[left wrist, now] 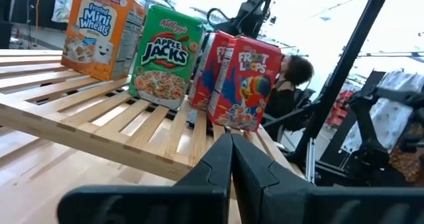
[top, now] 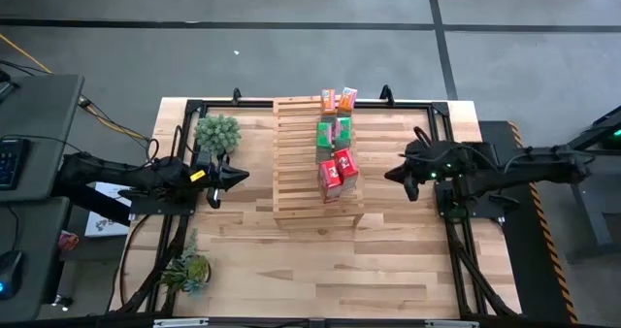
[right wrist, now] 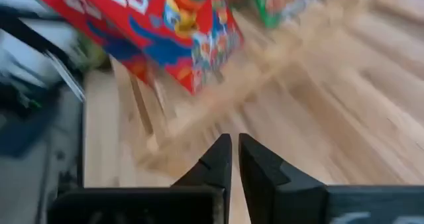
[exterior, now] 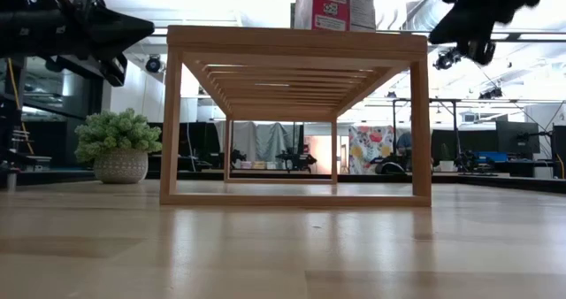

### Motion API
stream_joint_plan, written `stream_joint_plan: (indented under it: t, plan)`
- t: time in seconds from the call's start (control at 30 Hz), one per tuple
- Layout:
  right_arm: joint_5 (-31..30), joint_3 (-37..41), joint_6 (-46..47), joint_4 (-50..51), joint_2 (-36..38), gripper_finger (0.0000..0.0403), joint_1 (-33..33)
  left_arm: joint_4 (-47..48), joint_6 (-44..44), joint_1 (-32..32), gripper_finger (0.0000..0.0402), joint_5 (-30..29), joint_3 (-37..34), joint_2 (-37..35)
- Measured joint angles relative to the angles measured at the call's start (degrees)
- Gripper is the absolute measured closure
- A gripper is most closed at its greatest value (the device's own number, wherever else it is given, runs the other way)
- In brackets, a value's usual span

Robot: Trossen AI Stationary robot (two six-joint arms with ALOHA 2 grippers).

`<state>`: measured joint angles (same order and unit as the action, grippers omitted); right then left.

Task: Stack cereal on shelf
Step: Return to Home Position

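Note:
The light-wood slatted shelf [top: 301, 163] stands mid-table. On its right half several small cereal boxes stand upright in a row: orange [top: 340, 99] at the far end, green [top: 335, 131] in the middle, red [top: 338, 173] nearest. In the left wrist view they read orange [left wrist: 99, 32], green [left wrist: 165, 55], red [left wrist: 248, 81]. My left gripper [top: 243, 176] hangs shut to the left of the shelf, pointing at it and holding nothing. My right gripper [top: 390, 176] hangs shut to the right of the shelf, above the table, with the red box [right wrist: 165, 25] ahead of it and nothing between its fingers.
One potted plant [top: 216, 134] stands at the far left beside the shelf, another [top: 186, 270] near the front left corner. Bare tabletop lies in front of the shelf. A person [left wrist: 291, 85] shows beyond the table in the left wrist view.

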<state>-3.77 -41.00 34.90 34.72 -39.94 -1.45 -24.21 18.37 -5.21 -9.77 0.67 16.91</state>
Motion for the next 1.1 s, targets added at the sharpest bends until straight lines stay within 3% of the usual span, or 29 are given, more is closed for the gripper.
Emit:
stream_joint_plan:
  t: [0.23,0.43,0.73,1.1]
  plan:
    - [4.2,23.4,-3.7,-27.7,14.3,0.0397,6.6,0.0,0.0,0.0,0.0401,0.0,0.0,0.0]
    - [3.0,34.7,-2.3,-42.2,22.5,0.0402,5.7,0.1,0.0,0.0,0.0400,0.0,0.0,0.0]
    - [-7.9,40.4,-7.0,-41.9,26.2,0.0403,-1.0,0.3,0.0,0.0,0.0398,0.0,0.0,0.0]
    - [-7.7,40.4,-15.6,-37.2,25.3,0.0403,-2.1,0.6,0.0,0.0,0.0398,0.0,0.0,0.0]
